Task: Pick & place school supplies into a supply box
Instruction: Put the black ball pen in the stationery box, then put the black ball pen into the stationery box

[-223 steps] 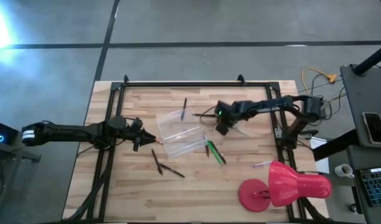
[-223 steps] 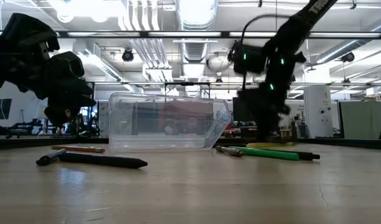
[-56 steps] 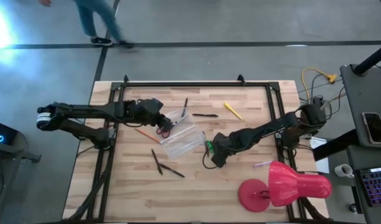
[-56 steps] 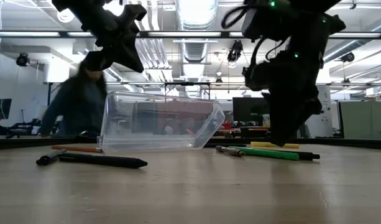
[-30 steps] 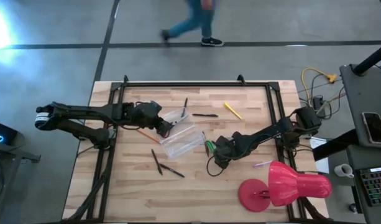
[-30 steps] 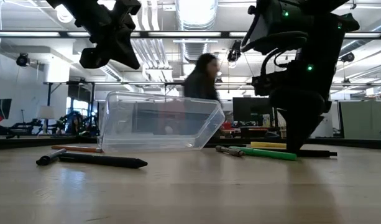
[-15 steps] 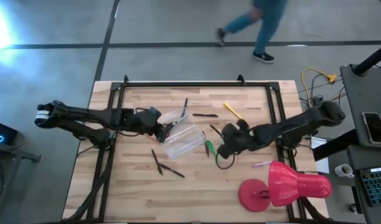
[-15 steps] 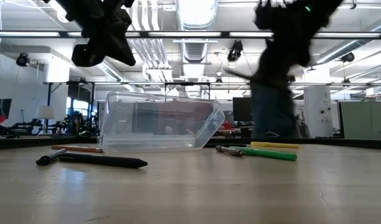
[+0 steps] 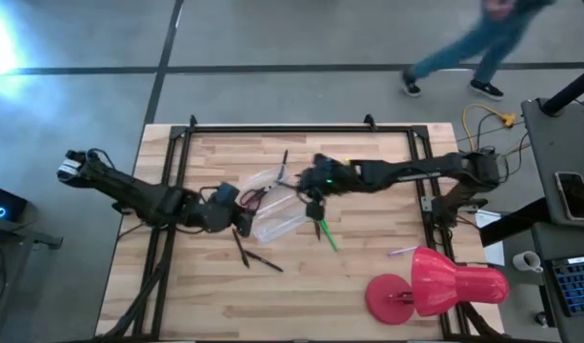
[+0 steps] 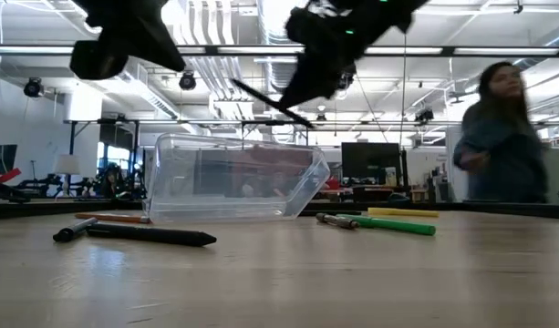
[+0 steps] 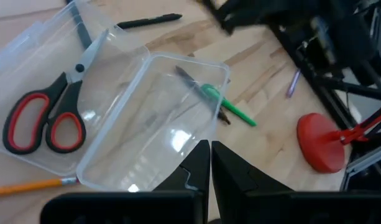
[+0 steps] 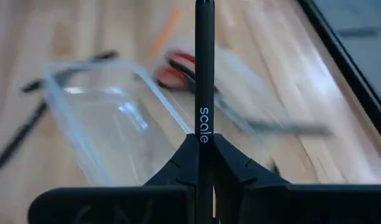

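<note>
Two grippers are up off the table, and you can see both near the supply box [image 9: 277, 211]. Your right gripper [image 9: 312, 193] hangs over the box's right end w/ its fingers pinched on a black pen [image 12: 204, 93]; in the right wrist view the pen sticks straight out from between the fingertips, pointing across the box toward the scissors [image 12: 178, 70]. In the low view that pen [image 10: 268, 100] slants in the air above the box [image 10: 235, 179].

Your left gripper [image 9: 242, 219] sits at the box's left end, just beside it, fingers pressed together on nothing (left wrist view shows the two tips touching, no item between them). From that cam the clear box [image 11: 154, 127] lies open side up, and the red-handled scissors [image 11: 47, 115] rest on the flat clear panel next to it, which looks like the box's lid.

Green pen [image 9: 325, 232] lies on the wood just right of the box. An orange pencil [image 11: 30, 185] lies near the panel on the table. Two dark pens [image 9: 253, 255] lie on the front side of the box, apart from it. Pale pink pen [image 9: 402, 251] sits near the pink-red lamp [image 9: 434, 284]. One more dark pen [image 9: 283, 162] lies on the far side of the box.

A person [image 10: 502, 137] is in the room behind the table.
</note>
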You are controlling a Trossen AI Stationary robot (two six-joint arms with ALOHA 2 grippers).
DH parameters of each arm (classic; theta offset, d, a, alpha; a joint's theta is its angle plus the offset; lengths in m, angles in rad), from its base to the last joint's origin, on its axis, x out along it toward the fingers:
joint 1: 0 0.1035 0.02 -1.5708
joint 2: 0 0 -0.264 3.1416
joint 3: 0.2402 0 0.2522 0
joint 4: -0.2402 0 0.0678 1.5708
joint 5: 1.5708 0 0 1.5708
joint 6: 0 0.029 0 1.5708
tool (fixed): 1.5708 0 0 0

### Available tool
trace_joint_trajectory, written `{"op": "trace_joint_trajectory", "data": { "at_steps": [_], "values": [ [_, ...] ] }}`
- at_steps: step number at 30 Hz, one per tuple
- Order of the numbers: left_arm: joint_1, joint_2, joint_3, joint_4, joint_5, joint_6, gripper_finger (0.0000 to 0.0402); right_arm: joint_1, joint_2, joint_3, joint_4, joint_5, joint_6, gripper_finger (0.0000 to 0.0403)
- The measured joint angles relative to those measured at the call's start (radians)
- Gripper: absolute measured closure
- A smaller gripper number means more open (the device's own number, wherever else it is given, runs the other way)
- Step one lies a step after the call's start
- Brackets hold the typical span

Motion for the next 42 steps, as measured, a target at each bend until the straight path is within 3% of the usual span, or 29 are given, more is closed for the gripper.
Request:
{"op": "trace_joint_trajectory", "data": {
  "at_steps": [6, 11, 18, 28, 34, 40, 42],
  "values": [
    [-0.088, 0.000, -0.001, -0.003, -0.091, -0.100, 0.0402, -0.004, 0.189, 0.235, -0.211, -0.142, -0.122, 0.0391],
    [-0.142, 0.000, -0.002, -0.023, -0.157, -0.169, 0.0402, -0.004, 0.277, 0.298, -0.317, -0.245, -0.221, 0.0390],
    [-0.159, 0.000, -0.002, -0.074, -0.186, -0.228, 0.0402, -0.002, 0.355, 0.360, -0.352, -0.255, -0.273, 0.0390],
    [-0.159, 0.000, -0.002, -0.095, -0.185, -0.230, 0.0402, 0.000, 0.355, 0.377, -0.395, -0.253, -0.299, 0.0387],
    [-0.159, 0.000, -0.003, -0.112, -0.185, -0.250, 0.0402, 0.004, 0.355, 0.377, -0.429, -0.252, -0.290, 0.0331],
    [-0.159, 0.000, -0.019, -0.111, -0.184, -0.276, 0.0402, 0.003, 0.350, 0.377, -0.427, -0.246, -0.140, 0.0258],
    [-0.159, 0.000, -0.025, -0.108, -0.184, -0.282, 0.0402, 0.004, 0.337, 0.377, -0.442, -0.183, -0.120, 0.0240]
  ]
}}
